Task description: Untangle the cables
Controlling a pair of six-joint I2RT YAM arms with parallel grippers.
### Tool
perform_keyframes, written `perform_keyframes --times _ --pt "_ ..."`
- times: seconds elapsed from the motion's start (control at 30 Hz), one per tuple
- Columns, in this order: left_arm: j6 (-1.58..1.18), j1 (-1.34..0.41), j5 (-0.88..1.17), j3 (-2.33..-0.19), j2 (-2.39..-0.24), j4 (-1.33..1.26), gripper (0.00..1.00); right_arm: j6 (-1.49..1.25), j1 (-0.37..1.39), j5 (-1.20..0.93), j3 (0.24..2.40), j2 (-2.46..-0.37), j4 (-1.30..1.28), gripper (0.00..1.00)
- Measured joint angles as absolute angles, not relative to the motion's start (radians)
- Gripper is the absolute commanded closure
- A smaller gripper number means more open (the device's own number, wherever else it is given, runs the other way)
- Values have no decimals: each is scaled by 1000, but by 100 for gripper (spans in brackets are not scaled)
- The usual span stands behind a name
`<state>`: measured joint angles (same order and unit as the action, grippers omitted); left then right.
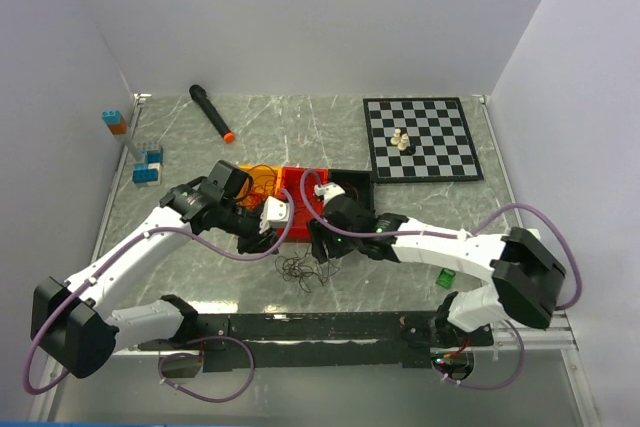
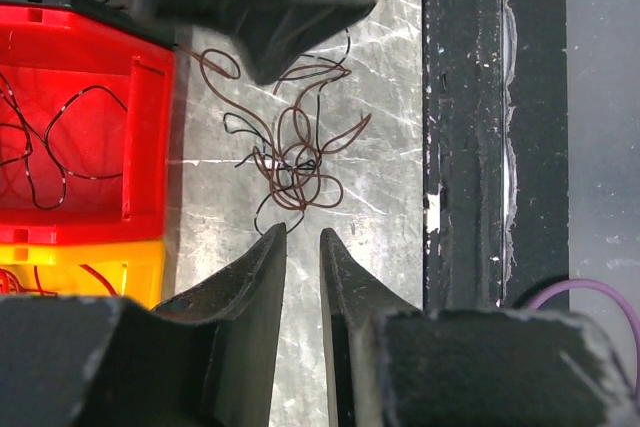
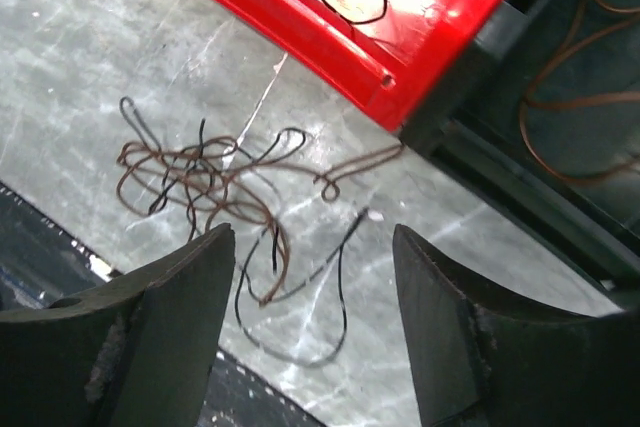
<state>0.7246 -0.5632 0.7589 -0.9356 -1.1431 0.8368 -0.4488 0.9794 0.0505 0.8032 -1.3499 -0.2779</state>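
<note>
A tangle of thin brown and black cables (image 1: 303,269) lies on the marble table, in front of the bins. In the left wrist view the cables (image 2: 295,152) lie just beyond my left gripper (image 2: 302,235), whose fingers stand a narrow gap apart with nothing between them. My right gripper (image 3: 312,237) is wide open and low over the table, with a black loop of the cables (image 3: 340,287) between its fingers and the brown knot (image 3: 190,172) off its left finger. The red bin (image 2: 150,97) holds black cables (image 2: 60,147); the black bin (image 3: 560,187) holds a brown cable (image 3: 560,102).
Yellow (image 1: 258,179), red (image 1: 300,187) and black (image 1: 352,183) bins stand in a row behind the tangle. A chessboard (image 1: 420,137) with pieces is at the back right. A black microphone (image 1: 211,112) and toy blocks (image 1: 148,167) are at the back left. A black rail (image 1: 320,327) runs along the near edge.
</note>
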Motion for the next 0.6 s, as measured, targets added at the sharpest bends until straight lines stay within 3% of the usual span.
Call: perform_keyframes --times 0.13,0.3,0.37,0.6 --pt "732 -563 752 -935 -1138 837 75 -453 979 49 834 -1427 -256 46" --pt "742 -563 743 -935 -1123 839 75 -457 980 76 855 -1465 -242 89" --pt "744 -563 743 -935 -1122 838 74 -456 984 94 855 -1463 -241 100" --pt "745 -563 743 -913 -1122 834 73 -447 1053 158 857 -1343 -268 100"
